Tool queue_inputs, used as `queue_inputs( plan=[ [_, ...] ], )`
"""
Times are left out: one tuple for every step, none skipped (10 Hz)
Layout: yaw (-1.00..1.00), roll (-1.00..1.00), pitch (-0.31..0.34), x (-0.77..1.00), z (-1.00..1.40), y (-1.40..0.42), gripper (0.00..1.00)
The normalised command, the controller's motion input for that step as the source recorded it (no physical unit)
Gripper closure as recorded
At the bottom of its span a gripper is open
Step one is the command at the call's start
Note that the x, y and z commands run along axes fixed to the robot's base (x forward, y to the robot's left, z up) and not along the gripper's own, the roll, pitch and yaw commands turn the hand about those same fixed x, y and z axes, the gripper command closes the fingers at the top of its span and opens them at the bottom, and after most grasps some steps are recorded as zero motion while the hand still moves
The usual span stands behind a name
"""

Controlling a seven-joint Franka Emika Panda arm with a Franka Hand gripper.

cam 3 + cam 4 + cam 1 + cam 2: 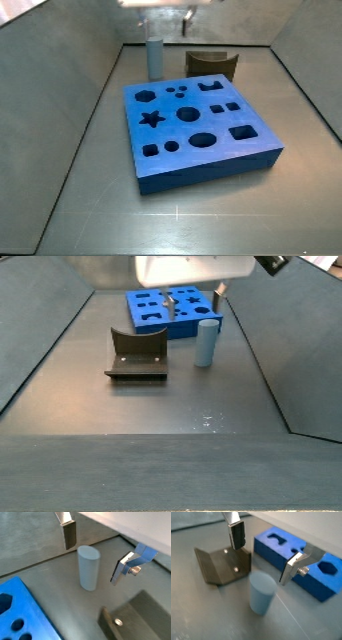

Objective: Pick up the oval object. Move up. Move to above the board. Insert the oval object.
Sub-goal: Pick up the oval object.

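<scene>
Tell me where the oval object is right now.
The oval object stands upright on the floor beside the fixture, near the board, in both side views. The open gripper hovers above it, fingers either side, not touching.

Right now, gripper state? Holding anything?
Gripper: open and empty, above the oval object, one finger on each side, neither touching it. The peg stands upright on the floor, beside the board.
</scene>
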Motion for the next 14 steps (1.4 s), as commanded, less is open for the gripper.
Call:
queue_inputs(
  plan=[
    [0.03, 0.04, -0.219, -0.65, -0.68, 0.00, 0.00],
    [0.00, -0.04, -0.134, -0.38, -0.20, 0.00, 0.00],
    [0.00, -0.04, -0.066, -0.05, -0.01, 0.00, 0.00],
    [0.01, -0.14, -0.046, 0.00, 0.00, 0.22, 0.00],
    [0.05, -0.19, -0.037, 0.00, 0.00, 0.35, 0.00],
    [0.07, -0.09, -0.023, 0.00, 0.00, 0.11, 0.00],
    [0.00, 0.00, -0.010, 0.00, 0.00, 0.00, 0.00],
    [0.00, 0.00, -0.009, 0.00, -0.09, 0.00, 0.00],
    [0.00, 0.00, -0.186, -0.11, -0.74, 0.00, 0.00],
    [0.00, -0.03, -0.217, -0.07, -0.72, 0.10, 0.00],
    [0.00, -0.04, -0.097, 0.00, -0.30, 0.07, 0.00],
    [0.00, -0.01, 0.000, 0.00, 0.00, 0.00, 0.00],
    [0.00, 0.00, 0.000, 0.00, 0.00, 0.00, 1.00],
    [0.00, 0.00, 0.000, 0.00, 0.00, 0.00, 1.00]
  ],
)
